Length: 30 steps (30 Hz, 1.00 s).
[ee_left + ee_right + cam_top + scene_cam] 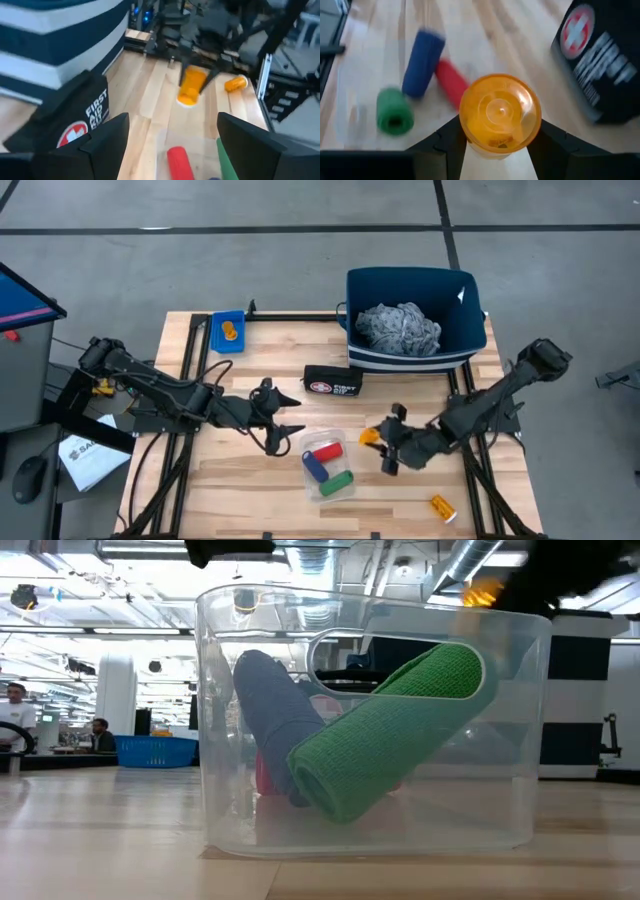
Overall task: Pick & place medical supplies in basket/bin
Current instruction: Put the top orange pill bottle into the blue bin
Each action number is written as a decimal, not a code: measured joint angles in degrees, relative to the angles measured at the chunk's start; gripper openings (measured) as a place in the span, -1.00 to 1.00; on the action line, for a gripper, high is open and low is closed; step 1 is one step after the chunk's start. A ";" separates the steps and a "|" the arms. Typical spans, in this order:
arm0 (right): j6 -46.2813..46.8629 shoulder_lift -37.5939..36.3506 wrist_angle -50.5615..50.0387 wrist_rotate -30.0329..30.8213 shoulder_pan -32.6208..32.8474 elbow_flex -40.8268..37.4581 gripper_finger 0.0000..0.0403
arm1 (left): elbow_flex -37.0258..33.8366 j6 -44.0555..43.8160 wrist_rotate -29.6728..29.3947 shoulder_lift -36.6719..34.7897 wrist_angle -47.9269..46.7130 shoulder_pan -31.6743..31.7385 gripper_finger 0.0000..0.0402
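My right gripper [385, 442] is shut on a small orange pill bottle [370, 436] above the table, right of a clear tray [345, 450]. The tray holds a red roll [327, 451], a blue roll [314, 466] and a green roll [336, 482]. A second orange bottle [443, 507] lies on its side near the front right. The navy bin [470, 330] stands at the far right with a grey mottled cloth [398, 328] inside. My left gripper [290, 415] hovers open, left of the tray, with nothing between its fingers. My right gripper pinches the orange bottle's round side wall [470, 131] between its two fingers [445, 140]. The bottle lies along the fingers, with one round end [500, 111] facing the wrist camera. The fingers slant down from the table's right. The bottle hangs tilted, clear of the table [192, 86].
A black first-aid pouch [333, 381] lies between the bin and the tray. A small blue tray [228, 332] with an orange item sits at the far left. Bare wood lies along the front edge and at the left of the table.
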 joint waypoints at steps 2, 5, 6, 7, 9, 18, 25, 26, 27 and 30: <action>-4.36 -1.46 -0.16 -0.04 -1.79 1.61 -0.13 | 0.85 3.43 0.24 0.02 -0.18 0.01 0.46; -10.30 -3.04 -0.05 -1.49 -4.73 4.13 -0.13 | 3.13 7.99 0.58 0.57 0.16 0.83 0.46; -12.33 -3.26 0.01 -2.28 -5.78 5.06 -0.13 | 3.86 9.44 1.12 1.01 0.24 1.25 0.46; -14.41 -3.31 0.28 -3.18 -6.77 5.86 -0.13 | 4.59 10.91 1.95 1.50 -0.20 1.64 0.46; -18.10 -3.07 0.46 -5.09 -8.72 7.59 -0.13 | 6.92 12.93 5.10 3.46 0.09 3.05 0.46; -25.04 -0.93 3.28 -11.86 -15.24 11.99 -0.13 | 16.23 21.73 11.71 15.03 2.59 8.21 0.46; -26.42 -0.36 3.30 -12.62 -15.96 13.52 -0.13 | 17.48 22.33 14.59 18.41 6.49 11.21 0.46; -26.42 -0.36 3.40 -12.61 -15.98 13.54 -0.13 | 17.53 22.33 15.19 18.64 7.81 11.43 0.46; -26.43 -0.36 3.41 -12.59 -16.01 13.54 -0.13 | 17.59 22.34 15.44 18.80 8.43 11.62 0.46; -26.42 -0.36 3.42 -12.55 -16.19 13.54 -0.13 | 17.55 22.33 15.74 18.98 8.45 11.78 0.45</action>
